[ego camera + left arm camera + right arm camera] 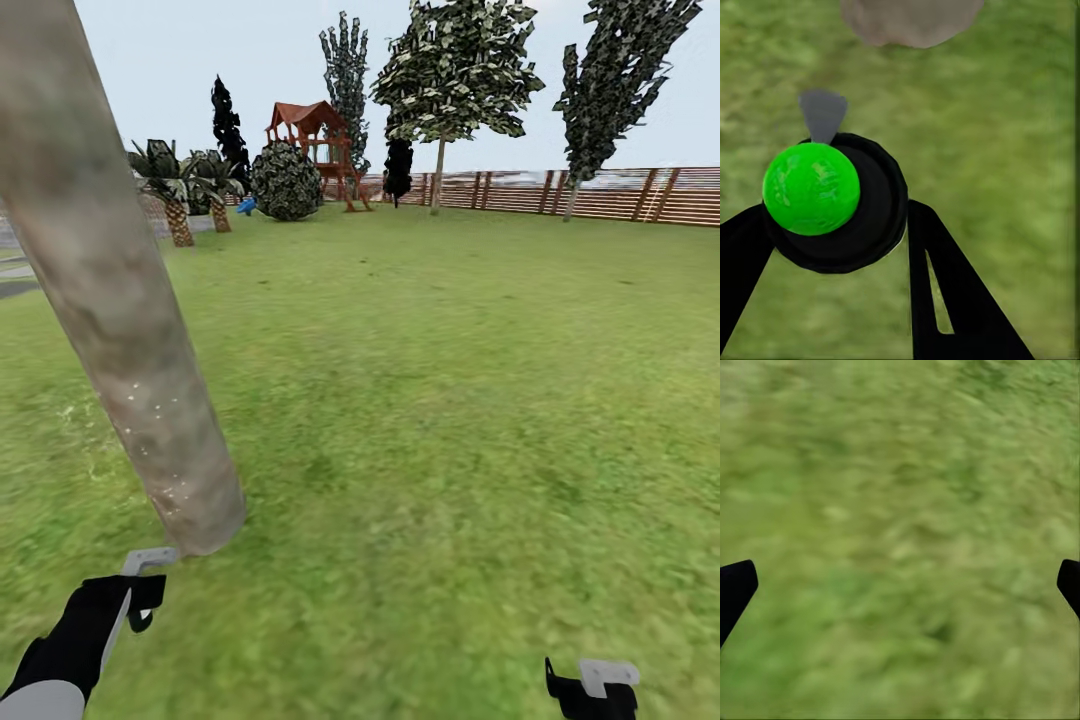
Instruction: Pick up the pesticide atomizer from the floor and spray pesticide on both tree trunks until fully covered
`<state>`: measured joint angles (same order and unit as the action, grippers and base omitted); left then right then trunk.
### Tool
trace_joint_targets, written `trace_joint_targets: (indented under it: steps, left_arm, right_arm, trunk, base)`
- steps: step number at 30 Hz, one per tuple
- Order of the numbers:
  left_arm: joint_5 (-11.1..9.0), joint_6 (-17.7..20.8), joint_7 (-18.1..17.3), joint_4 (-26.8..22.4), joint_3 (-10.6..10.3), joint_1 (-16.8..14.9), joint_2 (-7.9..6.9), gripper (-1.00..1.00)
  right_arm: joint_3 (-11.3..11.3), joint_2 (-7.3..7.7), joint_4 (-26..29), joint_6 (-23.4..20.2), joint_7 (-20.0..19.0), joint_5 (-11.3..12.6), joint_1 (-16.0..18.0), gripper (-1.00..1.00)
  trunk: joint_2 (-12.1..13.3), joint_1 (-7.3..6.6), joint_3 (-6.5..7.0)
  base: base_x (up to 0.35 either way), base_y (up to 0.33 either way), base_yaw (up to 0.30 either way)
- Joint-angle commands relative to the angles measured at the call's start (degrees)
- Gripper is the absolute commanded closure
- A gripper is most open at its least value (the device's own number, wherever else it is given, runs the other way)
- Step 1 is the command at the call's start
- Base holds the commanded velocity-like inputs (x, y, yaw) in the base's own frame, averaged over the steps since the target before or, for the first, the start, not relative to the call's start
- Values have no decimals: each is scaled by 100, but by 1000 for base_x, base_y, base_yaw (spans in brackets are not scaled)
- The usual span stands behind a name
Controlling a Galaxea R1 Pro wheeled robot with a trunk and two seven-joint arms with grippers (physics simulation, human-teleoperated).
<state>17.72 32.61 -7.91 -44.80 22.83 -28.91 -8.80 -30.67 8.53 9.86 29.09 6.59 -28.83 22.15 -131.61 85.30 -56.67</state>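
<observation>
A thick grey-beige mottled tree trunk [120,300] leans across the left of the head view, and its base meets the grass just ahead of my left gripper [138,598]. That gripper is shut on the pesticide atomizer [832,202], a dark round bottle with a bright green spot. Its grey nozzle points at the trunk base [911,19]. Small white specks dot the lower trunk. My right gripper [592,688] hangs low at the right, and in its wrist view the right gripper [900,585] stands open over bare grass.
The lawn [450,400] stretches ahead to a brown slat fence [620,195]. Far off stand several tall trees [450,70], short palms [178,190], a round bush [286,182] and a wooden play tower [318,140].
</observation>
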Motion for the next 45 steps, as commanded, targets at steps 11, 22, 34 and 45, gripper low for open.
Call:
trace_joint_targets:
  steps: [11,22,34,45]
  left_arm:
    - [-30,-55,-64,0,1,5,1,100]
    - [-172,-1270,-83,234,-8,95,185,100]
    - [-183,-1284,-79,165,28,96,188,100]
    - [-188,-1284,-79,162,38,96,185,100]
  right_arm:
    - [0,0,4,0,0,0,0,-100]
    - [0,3,2,0,3,0,0,-100]
    - [0,0,-1,0,5,0,0,-100]
    - [0,-17,-2,0,3,-1,0,-100]
  trunk:
    - [0,0,0]
    - [0,0,0]
    - [0,0,0]
    - [0,0,0]
  base:
    - [80,0,203]
    - [0,0,139]
    - [81,-235,17]
    - [86,-267,263]
